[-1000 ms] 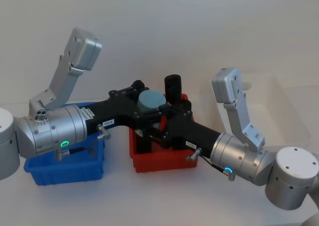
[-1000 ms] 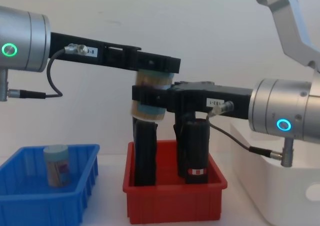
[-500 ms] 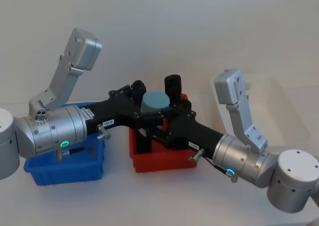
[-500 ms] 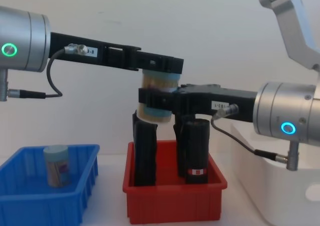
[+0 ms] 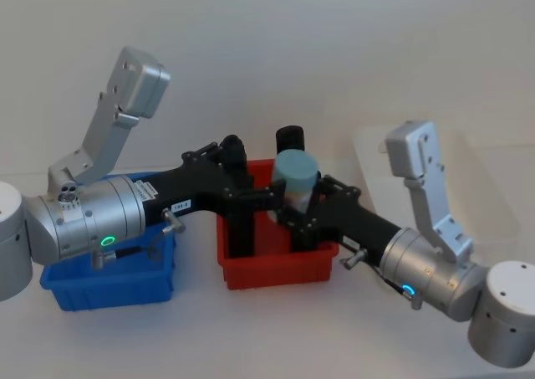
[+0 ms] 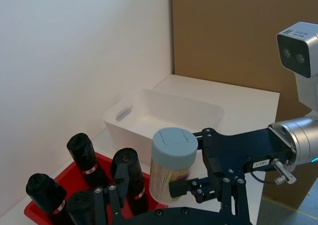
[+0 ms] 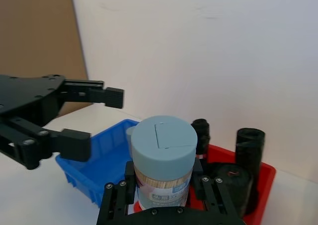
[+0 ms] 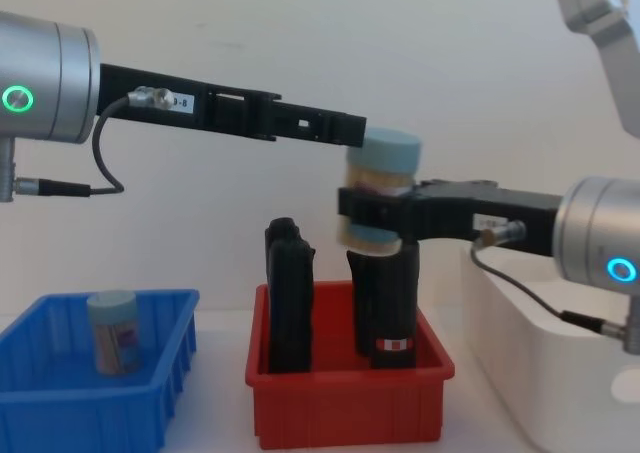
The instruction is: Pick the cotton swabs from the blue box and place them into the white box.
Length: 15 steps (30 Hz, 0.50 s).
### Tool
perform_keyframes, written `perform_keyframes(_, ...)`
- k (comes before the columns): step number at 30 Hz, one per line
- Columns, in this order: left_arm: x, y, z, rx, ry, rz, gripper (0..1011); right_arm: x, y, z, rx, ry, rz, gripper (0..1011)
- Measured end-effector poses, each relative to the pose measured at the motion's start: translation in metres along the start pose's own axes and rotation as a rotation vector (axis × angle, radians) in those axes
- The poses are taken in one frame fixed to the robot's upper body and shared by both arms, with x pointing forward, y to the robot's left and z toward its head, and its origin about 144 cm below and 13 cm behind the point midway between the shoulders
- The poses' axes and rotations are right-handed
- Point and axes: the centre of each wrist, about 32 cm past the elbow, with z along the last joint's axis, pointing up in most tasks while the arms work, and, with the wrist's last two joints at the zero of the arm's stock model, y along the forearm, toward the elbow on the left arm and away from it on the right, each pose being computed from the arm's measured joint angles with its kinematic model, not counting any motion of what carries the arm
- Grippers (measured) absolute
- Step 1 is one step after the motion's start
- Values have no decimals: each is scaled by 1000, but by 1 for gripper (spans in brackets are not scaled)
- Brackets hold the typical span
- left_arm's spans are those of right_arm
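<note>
A clear cotton swab jar [image 5: 296,176] with a light blue lid hangs above the red bin, and my right gripper [image 5: 294,205] is shut on its lower half. From the side the jar [image 8: 382,185] stands upright in that gripper [image 8: 372,215]. My left gripper [image 5: 249,176] is open just left of the jar, with nothing between its fingers. A second jar [image 8: 112,331] stands in the blue box [image 8: 60,413] at the left. The white box [image 8: 530,373] sits at the right, and the left wrist view shows its inside [image 6: 149,111] bare.
Several tall black rolls [image 8: 290,293] stand in the red bin [image 8: 350,405] between the blue and white boxes, right under both grippers. Both forearms reach across the middle of the table. A plain white wall lies behind.
The jar was between both grippers. My right gripper has now carried it to the right, out of the left gripper, which has opened and stayed in place.
</note>
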Motion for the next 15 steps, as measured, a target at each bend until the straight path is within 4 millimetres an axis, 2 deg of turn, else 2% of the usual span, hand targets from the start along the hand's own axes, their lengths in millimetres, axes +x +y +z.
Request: perform_keyframes(15,0,0,0,0,0,1,1004,21,-26,-6,-8,-4,-216,641)
